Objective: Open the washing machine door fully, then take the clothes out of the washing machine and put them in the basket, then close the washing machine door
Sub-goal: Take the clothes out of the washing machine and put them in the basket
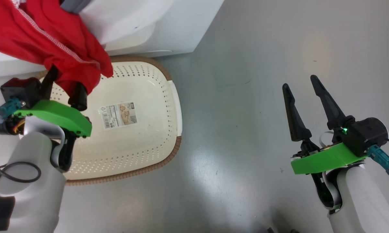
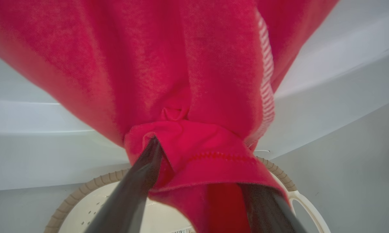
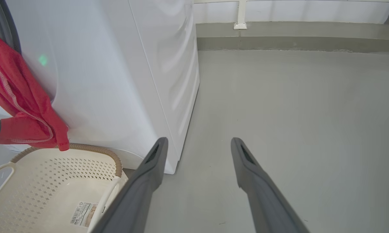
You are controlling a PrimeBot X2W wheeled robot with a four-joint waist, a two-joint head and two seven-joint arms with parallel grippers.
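The left gripper (image 1: 66, 84) has its two dark fingers (image 1: 79, 96) standing apart, and the clothes (image 1: 52, 35), a bright red garment with a line of white stitching, are bunched between them and draped over their tips. In the left wrist view one finger's tip pokes into a fold of the red cloth while the other finger is mostly covered by a hanging flap, so the cloth lies on and between the fingers and they are not pressed together on it. From the fingers the garment stretches up and away toward the washing machine (image 1: 181, 26), where its far end reaches the grey rubber ring (image 1: 72, 5) at the opening. The basket (image 1: 149, 152), cream-white with a brown woven-look rim, sits on the floor (image 1: 262, 48) directly below and just beyond the left fingers, pushed up against the foot of the machine. The lower edge of the red cloth hangs over the far part of the basket's rim without lying inside, and a paper label (image 1: 119, 115) lies on the basket's bottom, just to the inner side of the left fingers. The right gripper (image 1: 299, 82) hovers well apart from the basket, over bare grey floor, its fingers spread wide with nothing between them; the white side of the machine stands ahead of them and to their left.
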